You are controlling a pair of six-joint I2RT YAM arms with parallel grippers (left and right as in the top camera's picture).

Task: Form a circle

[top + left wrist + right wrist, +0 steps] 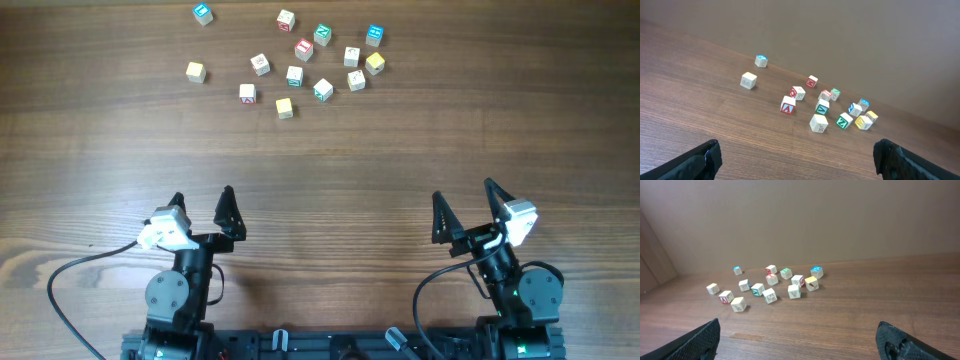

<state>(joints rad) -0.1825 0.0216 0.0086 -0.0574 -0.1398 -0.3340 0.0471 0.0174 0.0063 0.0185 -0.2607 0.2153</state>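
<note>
Wood grain, dark brown, ran right across the table [330, 170], and on its far side the cubes [294, 75] lay in a loose scatter, well apart from both arms and not yet gathered into a circle! From overhead the whole spread was plain: a main cluster around the middle of the far side, two strays off to the left, a blue-marked cube [203, 13] and a pale plain cube [195, 71], and a yellow cube [284, 107] lying nearest the arms. That same view showed the left pincer [202, 195] and the right pincer [463, 190] down at the near side, each spread wide and gripping nothing, with a black cable [70, 275] looping beside the left base. The wrist cameras gave what overhead could not: a plain tan wall [840, 30] rising behind the table, and the cubes' side faces, a red-lettered cube [788, 105] standing out near the front of the cluster. Each wrist view caught only its own dark fingertips at the bottom corners, far apart, with table showing between them.
</note>
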